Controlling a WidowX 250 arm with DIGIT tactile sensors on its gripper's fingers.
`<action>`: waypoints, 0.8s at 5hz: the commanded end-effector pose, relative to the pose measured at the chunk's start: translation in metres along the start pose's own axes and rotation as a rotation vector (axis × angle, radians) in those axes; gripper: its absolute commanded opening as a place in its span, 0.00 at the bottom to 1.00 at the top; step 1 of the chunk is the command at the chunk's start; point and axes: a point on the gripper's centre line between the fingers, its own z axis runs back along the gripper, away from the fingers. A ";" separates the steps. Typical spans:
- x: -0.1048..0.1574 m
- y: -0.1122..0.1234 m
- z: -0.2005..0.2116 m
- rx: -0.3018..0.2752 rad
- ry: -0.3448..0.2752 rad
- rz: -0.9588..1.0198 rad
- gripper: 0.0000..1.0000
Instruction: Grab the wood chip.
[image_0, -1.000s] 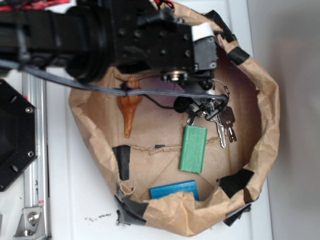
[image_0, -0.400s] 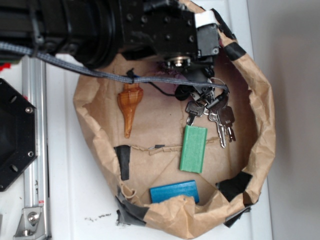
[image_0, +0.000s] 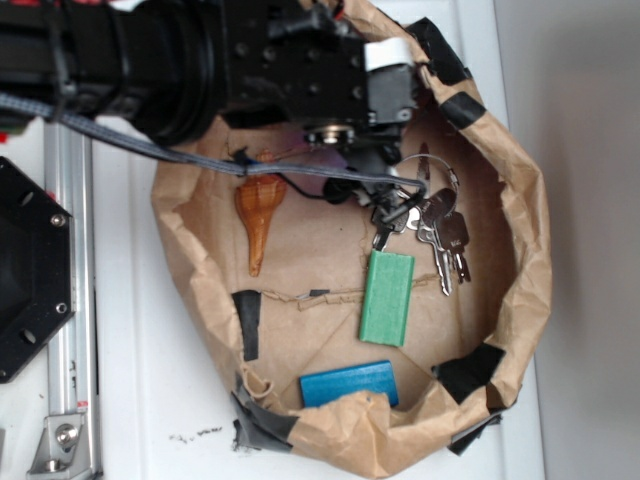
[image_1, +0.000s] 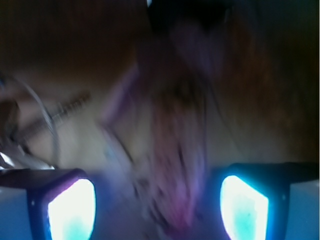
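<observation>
In the wrist view a blurred, streaky brown wedge, the wood chip (image_1: 177, 150), lies on the paper floor and runs down between my gripper's (image_1: 157, 210) two glowing pads (image_1: 70, 210). The pads stand wide apart with gaps on both sides of the chip, so the gripper is open. In the exterior view the black gripper (image_0: 350, 150) hangs low over the back of the paper basin (image_0: 520, 290), and the arm hides the wood chip there.
An orange-brown conch shell (image_0: 260, 210) lies to the left, a bunch of keys (image_0: 435, 235) just right of the gripper, a green block (image_0: 386, 297) in the middle and a blue block (image_0: 348, 384) at the front. A grey cable (image_0: 200, 160) crosses the basin.
The arm has shifted left and slightly toward the back of the basin. The keys have stayed where they were. The shell and blocks have not moved.
</observation>
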 end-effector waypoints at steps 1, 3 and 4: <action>0.019 0.014 0.001 -0.030 -0.029 0.007 1.00; 0.015 0.001 -0.033 0.005 0.036 -0.009 0.00; 0.016 -0.002 -0.033 0.011 0.031 -0.020 0.00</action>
